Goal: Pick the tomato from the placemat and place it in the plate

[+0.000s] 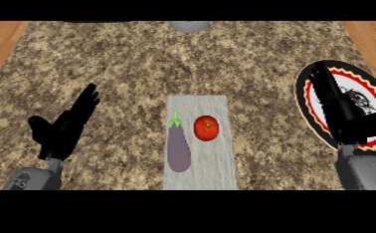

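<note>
So my right hand (339, 108) hangs over the plate (310, 80), fingers straight, holding nothing. I see the tomato (206, 128) off to its left on the placemat (200, 174) beside an eggplant (178, 148). Left hand (66, 123) rests open, slightly farther away.

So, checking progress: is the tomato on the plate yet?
No, the tomato lies on the placemat beside the eggplant, well apart from the plate.
</note>
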{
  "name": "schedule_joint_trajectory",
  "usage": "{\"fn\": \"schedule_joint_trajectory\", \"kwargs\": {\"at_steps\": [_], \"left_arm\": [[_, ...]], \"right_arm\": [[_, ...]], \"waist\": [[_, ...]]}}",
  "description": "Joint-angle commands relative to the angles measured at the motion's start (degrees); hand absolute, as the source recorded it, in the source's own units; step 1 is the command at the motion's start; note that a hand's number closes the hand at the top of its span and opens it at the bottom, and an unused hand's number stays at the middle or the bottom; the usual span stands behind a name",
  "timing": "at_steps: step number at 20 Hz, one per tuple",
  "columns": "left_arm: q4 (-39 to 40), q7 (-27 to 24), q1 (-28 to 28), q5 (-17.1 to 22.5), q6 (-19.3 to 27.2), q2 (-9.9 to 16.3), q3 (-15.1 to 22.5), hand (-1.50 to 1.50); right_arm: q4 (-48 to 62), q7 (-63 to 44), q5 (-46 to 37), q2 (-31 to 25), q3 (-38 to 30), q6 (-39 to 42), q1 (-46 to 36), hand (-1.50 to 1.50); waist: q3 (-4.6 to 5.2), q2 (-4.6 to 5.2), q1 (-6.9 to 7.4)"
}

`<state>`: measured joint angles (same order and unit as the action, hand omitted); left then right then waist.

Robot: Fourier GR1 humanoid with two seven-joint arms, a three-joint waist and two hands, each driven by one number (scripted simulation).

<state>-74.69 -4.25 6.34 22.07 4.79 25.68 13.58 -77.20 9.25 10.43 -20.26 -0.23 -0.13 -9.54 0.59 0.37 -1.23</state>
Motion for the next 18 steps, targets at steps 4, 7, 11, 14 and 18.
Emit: {"fn": "schedule_joint_trajectory", "kwargs": {"at_steps": [4,7,11,14,18], "left_arm": [[0.1,7.1,-2.9,-0.1,4.3,-3.8,0.6,0.00],[1.4,6.7,-2.6,0.4,3.6,-4.7,1.1,0.00],[-3.1,12.6,-1.5,-0.4,7.8,-7.3,2.9,0.00],[-1.3,10.5,-3.0,-2.1,7.5,-8.6,3.1,0.00],[-1.6,9.7,-6.2,-2.9,6.0,-9.4,2.0,0.00]], "right_arm": [[-2.2,-2.7,6.4,1.5,-5.3,0.4,-9.8,1.50],[0.8,-3.2,-14.8,-15.2,0.9,-1.5,-7.9,1.50],[4.7,5.3,-7.9,8.0,-5.9,-21.8,-5.6,-1.50],[5.6,13.7,-3.1,10.9,-7.2,-16.9,-3.8,-1.50],[-6.9,4.8,-7.2,7.9,-2.6,-16.2,0.1,-1.50]], "waist": [[-0.62,-0.41,1.83],[0.91,0.50,2.19],[-0.74,-0.31,1.50],[-0.65,-0.28,1.28],[-0.56,-0.46,1.00]]}}
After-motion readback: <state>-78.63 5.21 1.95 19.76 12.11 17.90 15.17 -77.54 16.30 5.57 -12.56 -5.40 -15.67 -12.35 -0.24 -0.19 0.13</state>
